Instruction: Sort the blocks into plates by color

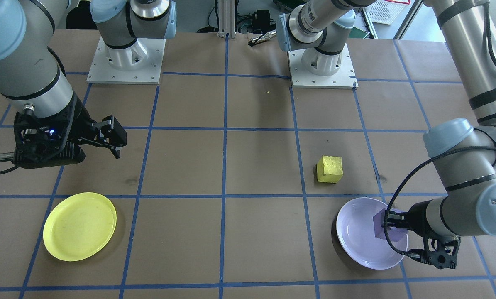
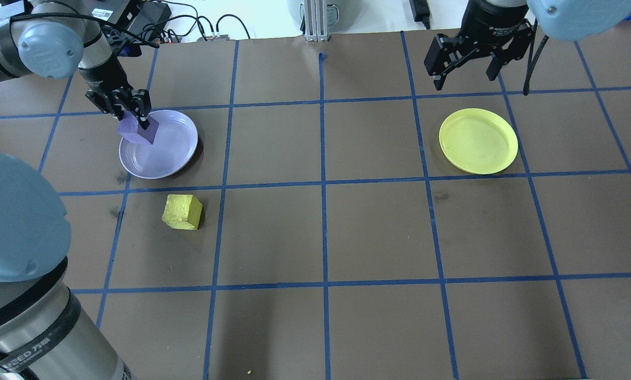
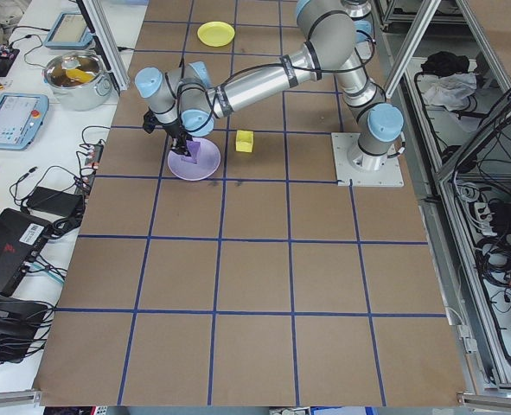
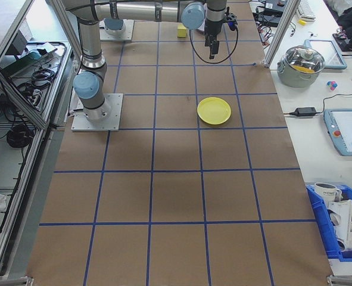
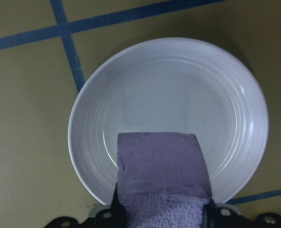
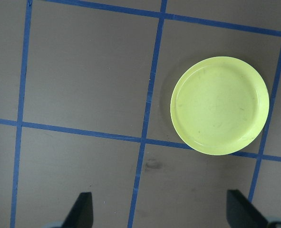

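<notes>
Overhead exterior, left end effector (image 2: 135, 117) pinching purple block (image 2: 137, 130) over lavender plate (image 2: 180, 154), right end effector (image 2: 465, 68) spread

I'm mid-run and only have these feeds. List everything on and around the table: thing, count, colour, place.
purple block: one, light purple, held over the lavender plate's edge.
yellow block: one, bright yellow, on the table beside the lavender plate.
lavender plate: one, pale lavender, robot's left side.
yellow plate: one, bright yellow, empty, robot's right side.
table: one, brown with blue tape grid.
pot with lid: one, metal, side bench.
left gripper: one, black, shut on the purple block.
right gripper: one, black, open, above the table beyond the yellow plate.
</notes>
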